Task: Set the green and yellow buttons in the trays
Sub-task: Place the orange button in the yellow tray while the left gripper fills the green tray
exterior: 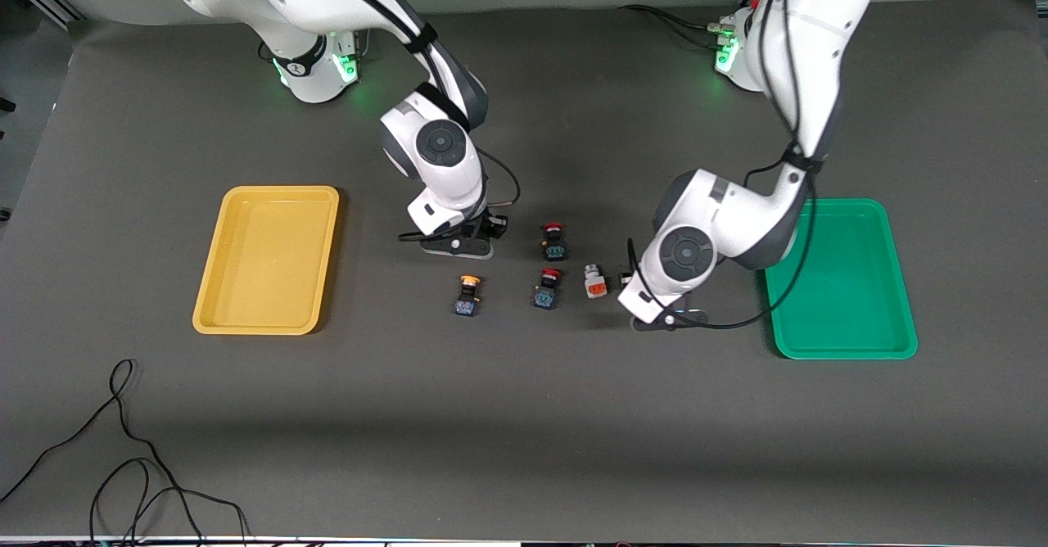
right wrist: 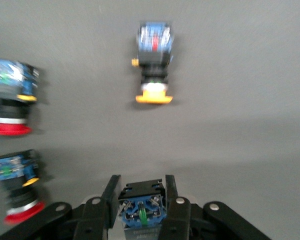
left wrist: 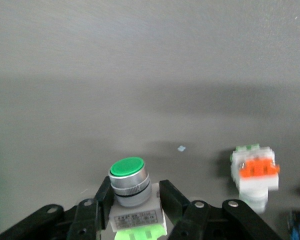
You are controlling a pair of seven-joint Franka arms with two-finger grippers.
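upright now, green-capped button point(left wrist: 129, 176) in left gripper point(left wrist: 135, 200)

Robotics lab bench, dark grey mat point(exterior: 524, 432), loose cables point(exterior: 123, 465) (aluminium framing at one corner)

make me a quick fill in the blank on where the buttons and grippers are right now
1. The left gripper is shut on a white switch with a ____ cap.
2. The right gripper is shut on a ____-bodied switch.
3. The yellow tray holds ____ buttons.

Missing words: green; black-blue; no
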